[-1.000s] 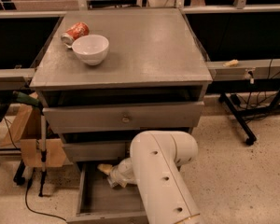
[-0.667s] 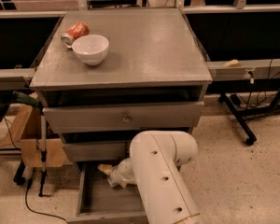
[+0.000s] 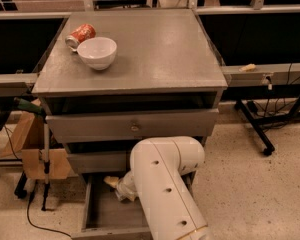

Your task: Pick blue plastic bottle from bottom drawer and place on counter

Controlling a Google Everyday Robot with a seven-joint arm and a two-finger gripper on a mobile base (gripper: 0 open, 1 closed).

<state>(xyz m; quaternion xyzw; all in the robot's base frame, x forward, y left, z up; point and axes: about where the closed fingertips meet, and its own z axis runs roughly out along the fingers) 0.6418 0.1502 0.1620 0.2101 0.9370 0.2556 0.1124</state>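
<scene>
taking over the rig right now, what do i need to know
Gripper: low in the open bottom drawer, near its back, largely hidden by the arm.
Blue plastic bottle: not clearly visible, possibly at the gripper.
Counter: holds a white bowl and an orange-red soda can on its side, no bottle.
Done: drawer open. Left: grasp bottle, lift it, set it on the counter.

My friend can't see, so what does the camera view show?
A white robot arm reaches down into the open bottom drawer of a grey cabinet, its claw low inside the drawer and mostly hidden by the arm. On the counter are a white bowl and an orange-red can lying on its side.
</scene>
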